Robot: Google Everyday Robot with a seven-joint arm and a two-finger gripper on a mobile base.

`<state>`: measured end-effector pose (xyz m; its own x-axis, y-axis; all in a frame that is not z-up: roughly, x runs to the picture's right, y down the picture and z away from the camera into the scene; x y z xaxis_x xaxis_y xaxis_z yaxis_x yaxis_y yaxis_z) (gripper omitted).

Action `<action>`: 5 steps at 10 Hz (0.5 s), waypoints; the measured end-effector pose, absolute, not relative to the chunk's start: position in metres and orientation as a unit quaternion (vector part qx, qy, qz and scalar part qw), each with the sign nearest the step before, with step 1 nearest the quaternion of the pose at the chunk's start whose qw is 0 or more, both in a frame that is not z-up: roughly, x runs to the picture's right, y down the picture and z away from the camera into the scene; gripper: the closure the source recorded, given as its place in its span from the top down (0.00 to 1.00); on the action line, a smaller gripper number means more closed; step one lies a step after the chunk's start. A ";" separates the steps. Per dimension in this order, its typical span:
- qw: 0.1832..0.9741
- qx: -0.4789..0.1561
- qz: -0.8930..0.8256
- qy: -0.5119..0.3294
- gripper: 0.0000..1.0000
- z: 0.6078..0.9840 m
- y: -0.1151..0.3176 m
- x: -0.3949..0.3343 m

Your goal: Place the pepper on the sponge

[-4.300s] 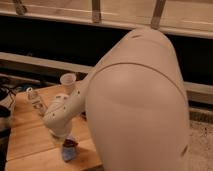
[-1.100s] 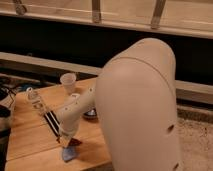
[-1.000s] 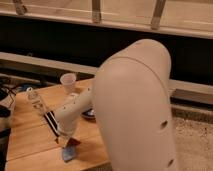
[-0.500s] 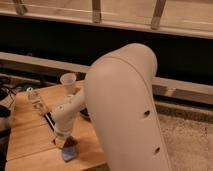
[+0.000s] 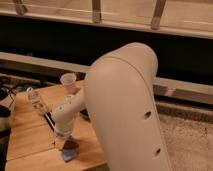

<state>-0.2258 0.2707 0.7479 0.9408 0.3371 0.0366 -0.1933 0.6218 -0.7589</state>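
The light-blue sponge lies near the front edge of the wooden table. The dark red-brown pepper rests against the sponge's upper edge and seems to lie on it. My gripper hangs at the end of the white forearm, just left of the pepper and right above the sponge. Whether it touches the pepper is not visible. My big white arm housing fills the middle of the view and hides the table's right part.
A paper cup stands at the table's back edge. A clear plastic bottle lies to the left, with a dark thin object beside it. Dark items sit at the far left edge. A speckled floor lies to the right.
The arm housing has drawn back and now covers less of the table. The gripper has moved down toward the sponge, and the pepper now shows beside it.
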 end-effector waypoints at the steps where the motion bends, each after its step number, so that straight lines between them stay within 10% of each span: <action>1: 0.897 -0.406 0.150 -0.088 0.29 0.748 0.270 -0.223; 5: 0.897 -0.406 0.155 -0.088 0.43 0.749 0.270 -0.223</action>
